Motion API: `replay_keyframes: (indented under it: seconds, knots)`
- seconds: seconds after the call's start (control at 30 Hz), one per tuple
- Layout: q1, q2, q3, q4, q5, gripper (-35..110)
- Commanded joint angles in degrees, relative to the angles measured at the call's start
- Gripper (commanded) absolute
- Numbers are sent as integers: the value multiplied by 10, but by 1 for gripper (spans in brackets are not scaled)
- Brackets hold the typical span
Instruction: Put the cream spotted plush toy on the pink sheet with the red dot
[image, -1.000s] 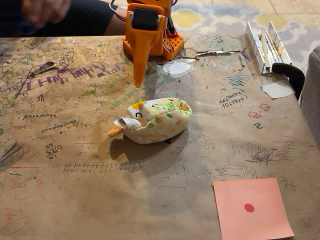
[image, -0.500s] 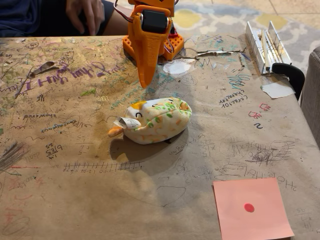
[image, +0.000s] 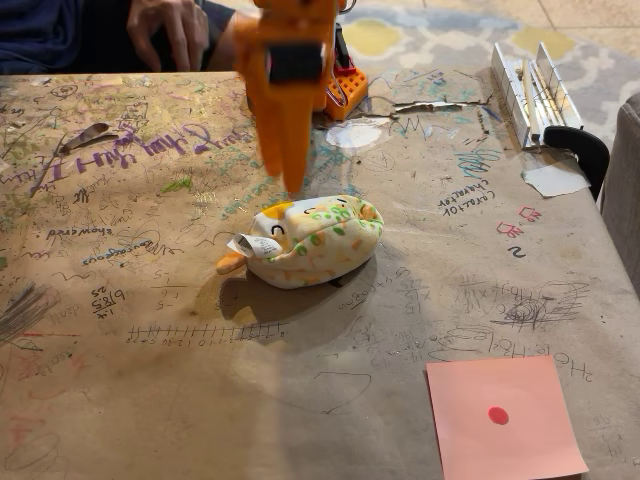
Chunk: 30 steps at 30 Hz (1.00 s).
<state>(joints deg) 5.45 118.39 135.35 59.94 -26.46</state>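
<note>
Fixed view, near to far. At the near right edge of the bench (image: 120, 400) (a brown surface covered in pen scribbles) lies the pink sheet with the red dot (image: 505, 417), flat and bare. Farther back, near the bench's middle and well apart from the sheet, the cream spotted plush toy (image: 312, 240) rests on its side, its white tag (image: 252, 246) and an orange foot pointing to the picture's left. Just beyond and above the toy hangs the orange claw (image: 292, 182), pointing down, its fingers drawn together to a narrow tip, holding nothing; motion blur hides whether it touches the toy. Behind it stands the arm's orange base (image: 345, 88). At the far left edge a person's hand (image: 168, 25) shows; at the far right lie a white metal rail (image: 530, 92) and a white paper scrap (image: 556, 179).
</note>
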Motion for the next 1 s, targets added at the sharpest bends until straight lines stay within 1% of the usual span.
replay_keyframes:
  seconds: [0.0,0.1,0.17,0.33,0.57,0.63,0.7,0.73,0.8,0.87,0.97]
  knots:
    - [-18,-54,-26,30,-30,26]
    - [-42,-63,-6,33,-42,31]
    - [-47,-42,12,16,-42,32]
    - [-69,-36,12,13,-47,36]
    - [-70,-191,-86,6,-44,37]
    - [-60,-228,-112,5,-47,35]
    - [-49,-243,-131,19,-54,28]
    - [-46,-243,-135,23,-56,20]
    - [-40,-245,-142,25,-47,1]
    - [-31,-263,-160,38,-43,0]
    - [-18,-272,-160,21,-41,0]
